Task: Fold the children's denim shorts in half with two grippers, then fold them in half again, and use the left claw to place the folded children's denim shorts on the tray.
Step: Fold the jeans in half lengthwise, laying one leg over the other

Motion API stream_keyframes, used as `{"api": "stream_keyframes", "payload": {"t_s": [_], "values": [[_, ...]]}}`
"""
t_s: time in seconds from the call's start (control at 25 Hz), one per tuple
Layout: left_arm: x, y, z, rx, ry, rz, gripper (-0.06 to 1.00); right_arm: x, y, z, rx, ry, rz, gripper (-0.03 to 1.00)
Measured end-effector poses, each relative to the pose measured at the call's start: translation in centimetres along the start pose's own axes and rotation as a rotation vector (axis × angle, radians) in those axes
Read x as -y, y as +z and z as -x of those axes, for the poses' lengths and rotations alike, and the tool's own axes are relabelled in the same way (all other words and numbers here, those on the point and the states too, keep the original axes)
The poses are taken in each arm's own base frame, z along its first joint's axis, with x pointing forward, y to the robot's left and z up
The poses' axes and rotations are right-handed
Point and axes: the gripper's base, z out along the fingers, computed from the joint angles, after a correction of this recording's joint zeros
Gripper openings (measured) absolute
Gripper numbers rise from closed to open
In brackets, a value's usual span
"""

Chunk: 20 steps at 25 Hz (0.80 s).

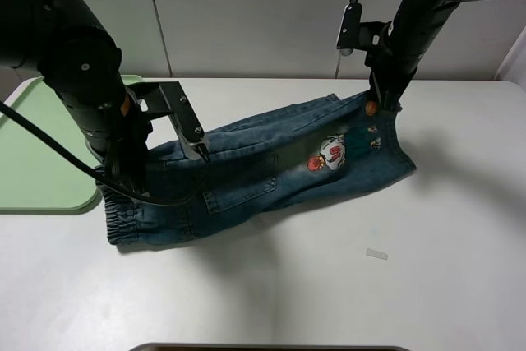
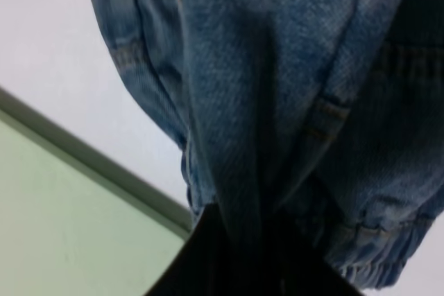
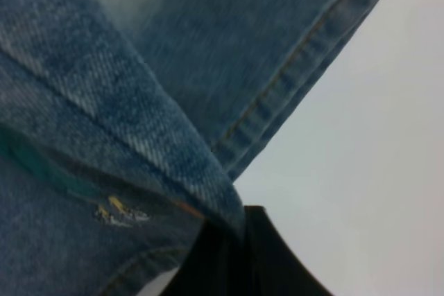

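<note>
Left black claw (image 2: 239, 258) and right black claw (image 3: 232, 258) both pinched tight on knee-length blue denim shorts (image 1: 271, 166), waistband end just beside pale-green plastic tray (image 1: 41, 145). I fear uneven lifting drags the lower layer, skewing my fold.

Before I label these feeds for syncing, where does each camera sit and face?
Exterior high: mounted above, facing down on denim shorts, tray, left arm, right arm.
Left wrist: on left arm, looking along left end effector, shut on the shorts.
Right wrist: on right arm, along right end effector, shut on the shorts too.
Shared: shorts everywhere; tray in exterior and left wrist.
</note>
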Motion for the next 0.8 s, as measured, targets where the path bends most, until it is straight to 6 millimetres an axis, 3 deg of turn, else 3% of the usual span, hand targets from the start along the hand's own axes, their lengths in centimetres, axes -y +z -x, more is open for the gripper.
{"api": "stream_keyframes", "payload": {"t_s": [0.44, 0.8], "values": [[-2.5, 0.7, -1.6, -0.036, -0.102, 0.001, 0.08, 0.4, 1.2, 1.0, 0.064, 0.056, 0.003, -0.03], [-2.5, 0.7, -1.6, -0.03, -0.122, -0.013, 0.08, 0.9, 1.2, 1.7, 0.141, 0.101, -0.04, -0.03]]}}
